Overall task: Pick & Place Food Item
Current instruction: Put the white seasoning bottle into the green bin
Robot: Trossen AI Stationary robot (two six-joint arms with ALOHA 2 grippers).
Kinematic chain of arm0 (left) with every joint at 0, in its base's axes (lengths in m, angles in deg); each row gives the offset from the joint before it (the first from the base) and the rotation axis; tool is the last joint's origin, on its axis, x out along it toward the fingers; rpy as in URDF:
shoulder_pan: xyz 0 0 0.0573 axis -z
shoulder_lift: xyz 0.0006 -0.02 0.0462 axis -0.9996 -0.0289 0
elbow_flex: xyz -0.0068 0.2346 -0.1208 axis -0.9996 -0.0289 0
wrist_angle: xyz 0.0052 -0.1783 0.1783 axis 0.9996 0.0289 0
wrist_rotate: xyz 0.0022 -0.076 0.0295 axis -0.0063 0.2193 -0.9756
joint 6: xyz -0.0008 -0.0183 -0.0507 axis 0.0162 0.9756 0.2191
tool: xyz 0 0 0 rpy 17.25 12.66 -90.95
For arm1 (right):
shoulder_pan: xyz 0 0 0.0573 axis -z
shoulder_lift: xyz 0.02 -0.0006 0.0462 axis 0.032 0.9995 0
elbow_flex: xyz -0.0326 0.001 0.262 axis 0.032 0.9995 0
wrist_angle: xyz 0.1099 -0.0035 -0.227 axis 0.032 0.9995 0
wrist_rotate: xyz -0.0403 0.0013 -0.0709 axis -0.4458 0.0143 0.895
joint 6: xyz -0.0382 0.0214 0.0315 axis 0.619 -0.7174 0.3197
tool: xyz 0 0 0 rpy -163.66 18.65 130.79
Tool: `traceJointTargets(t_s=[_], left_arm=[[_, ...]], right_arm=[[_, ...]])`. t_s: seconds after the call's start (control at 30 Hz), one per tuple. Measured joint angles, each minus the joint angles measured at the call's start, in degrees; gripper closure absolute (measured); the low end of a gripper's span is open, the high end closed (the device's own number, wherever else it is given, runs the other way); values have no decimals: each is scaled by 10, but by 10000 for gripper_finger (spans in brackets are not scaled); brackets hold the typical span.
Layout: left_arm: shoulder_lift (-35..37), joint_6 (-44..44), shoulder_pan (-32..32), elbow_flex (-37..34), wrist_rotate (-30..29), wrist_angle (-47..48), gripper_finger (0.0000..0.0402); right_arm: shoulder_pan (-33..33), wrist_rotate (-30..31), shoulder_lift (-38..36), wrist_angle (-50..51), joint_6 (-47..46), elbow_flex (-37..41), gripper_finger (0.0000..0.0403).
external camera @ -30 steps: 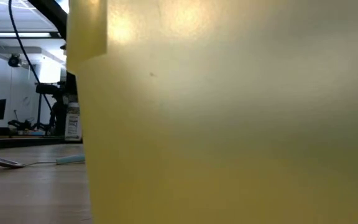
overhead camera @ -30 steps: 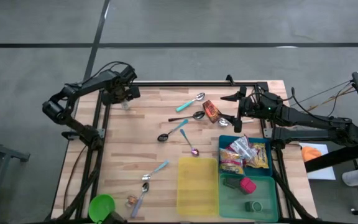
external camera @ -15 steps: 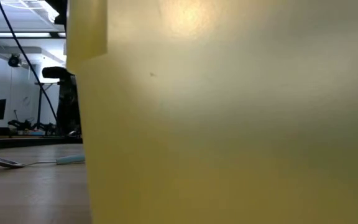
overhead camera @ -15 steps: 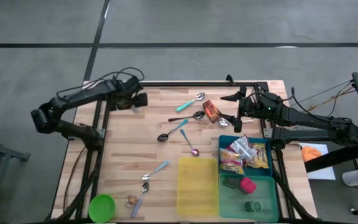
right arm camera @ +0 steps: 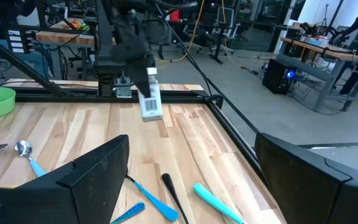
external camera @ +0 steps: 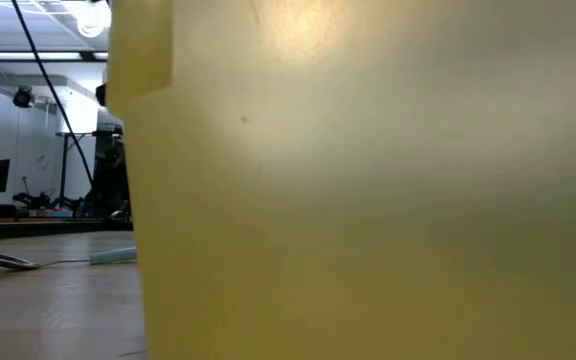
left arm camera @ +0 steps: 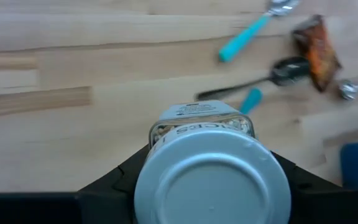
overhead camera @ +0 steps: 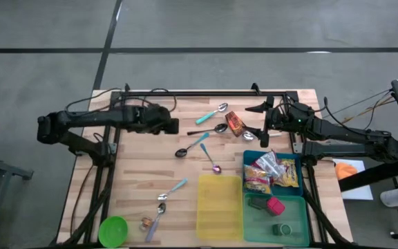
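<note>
My left gripper [overhead camera: 169, 126] hangs over the far left part of the table, shut on a small clear jar [left arm camera: 204, 152] with a silvery lid and a white label. The jar also shows in the right wrist view [right arm camera: 151, 101], below the dark hand. A brown-orange snack packet [overhead camera: 235, 123] lies flat on the wood at the far right, among spoons. My right gripper [overhead camera: 254, 119] waits open just right of the packet, holding nothing. My left gripper pinches the jar between its two fingers [left arm camera: 124, 175], one on each side of the body just under the lid [left arm camera: 211, 180]. It comes slanting down from above and from the table's left. The jar [right arm camera: 152, 106] hangs tilted, lifted clear of the table.
Several spoons [overhead camera: 200, 142] lie scattered mid-table. A yellow bin [overhead camera: 220, 205] and a teal bin [overhead camera: 297, 200] with snack bags stand at the near right; the yellow bin's wall [external camera: 368, 180] fills the low view. A green bowl [overhead camera: 113, 229] sits at the near left corner.
My left gripper has swung from the far left corner toward the table's right and a little toward the near edge, rising and rolling as it went. The jar has gone with it, lifted clear of the wood. My right arm has kept still.
</note>
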Motion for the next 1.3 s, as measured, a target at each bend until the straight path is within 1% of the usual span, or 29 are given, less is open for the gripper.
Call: traceJointTargets(t_s=[0.1,0.2,0.4,0.63,0.8,0.87,0.97,1.1,1.3], left_arm=[[-21,0,27,18,-10,-6,211],[-55,-15,46,50,-14,-8,211],[-149,-103,57,156,-12,-9,198],[-265,-209,57,287,27,-3,211],[-331,-247,60,351,63,1,194],[-353,-261,62,367,75,1,193],[-383,-282,65,388,86,1,202],[-413,-299,64,401,97,-4,211],[-445,-332,66,403,115,-40,191]], right_arm=[[0,0,0,0,0,0,58],[0,0,0,0,0,0,58],[0,0,0,0,0,0,58],[0,0,0,0,0,0,58],[0,0,0,-1,0,0,58],[0,0,0,-1,0,0,58],[0,0,0,-1,0,0,58],[0,0,0,-1,0,0,58],[0,0,0,-2,0,0,58]])
